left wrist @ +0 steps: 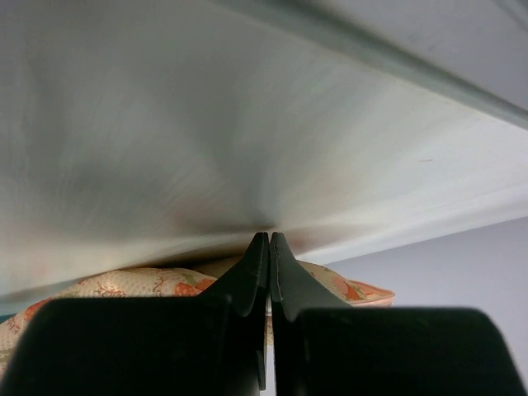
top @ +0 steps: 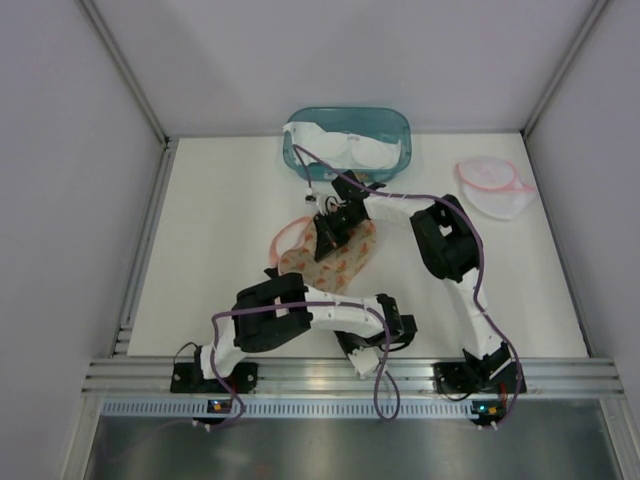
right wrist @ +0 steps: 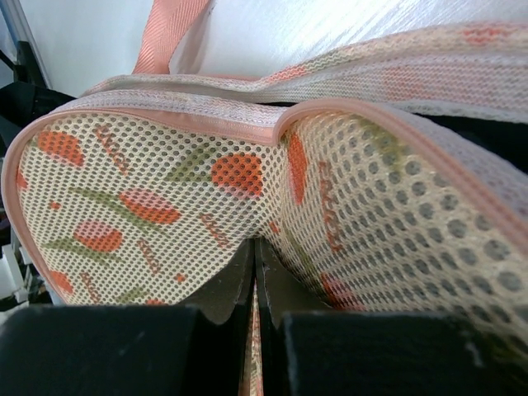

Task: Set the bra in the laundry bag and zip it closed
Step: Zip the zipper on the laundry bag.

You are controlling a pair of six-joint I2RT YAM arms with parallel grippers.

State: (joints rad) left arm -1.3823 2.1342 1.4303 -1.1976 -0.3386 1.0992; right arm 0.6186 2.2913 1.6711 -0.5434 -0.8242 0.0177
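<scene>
The laundry bag [top: 335, 258] is cream mesh with an orange floral print and pink trim, lying at the table's middle. My right gripper [top: 330, 228] sits on its far end, shut on a fold of the mesh; the bag fills the right wrist view [right wrist: 148, 190] around the gripper [right wrist: 254, 247]. My left gripper [top: 354, 346] is low near the front edge, shut, with nothing clearly held. In its wrist view the gripper [left wrist: 270, 239] points at the bag [left wrist: 124, 285] beyond. White bra cups [top: 350, 150] lie in a teal tub [top: 390, 122]. Whether a bra is inside the bag is hidden.
A white mesh bag with a pink rim [top: 495, 190] lies at the back right. The teal tub stands at the table's back edge. Grey enclosure walls rise on three sides. A metal rail [top: 340, 372] runs along the front by the arm bases.
</scene>
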